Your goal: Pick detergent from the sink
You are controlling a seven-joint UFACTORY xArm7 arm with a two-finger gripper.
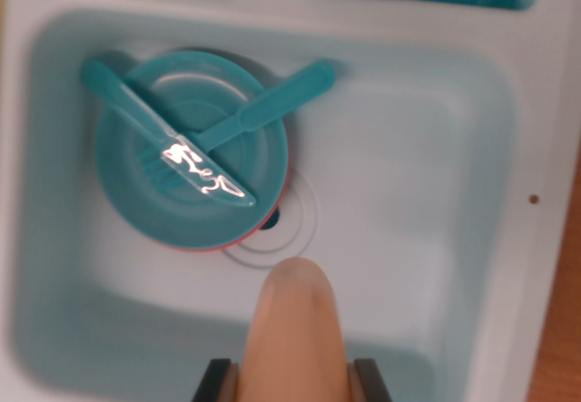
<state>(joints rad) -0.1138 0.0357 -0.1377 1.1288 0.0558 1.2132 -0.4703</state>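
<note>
Nearest the camera, at the bottom edge, the gripper [295, 386] clamps its dark fingers [214, 382] on either side of a peach-coloured detergent bottle [298, 329], which points up over the pale sink [408, 148]. Beyond it lies a teal plate [154, 193] with a teal knife [168, 143] and fork [263, 107] crossed on top.
</note>
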